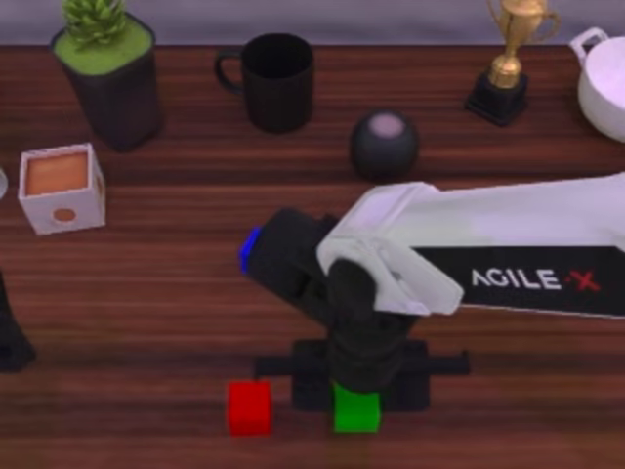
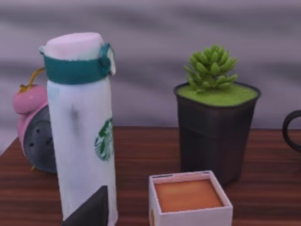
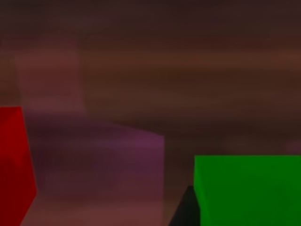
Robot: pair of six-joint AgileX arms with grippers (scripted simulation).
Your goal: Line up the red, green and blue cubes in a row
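Near the worktop's front edge, our right gripper sets the small green cube beside the small red cube, its jaws' state hidden from us, the blue cube still out of line.

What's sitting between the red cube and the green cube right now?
Part of the right gripper: between the red cube and the green cube there is its dark jaw over the table, as both the top view and the right wrist view show.

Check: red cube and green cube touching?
Apart. The top view shows a strip of bare table between the red cube and the green cube; the right gripper sits over the green one.
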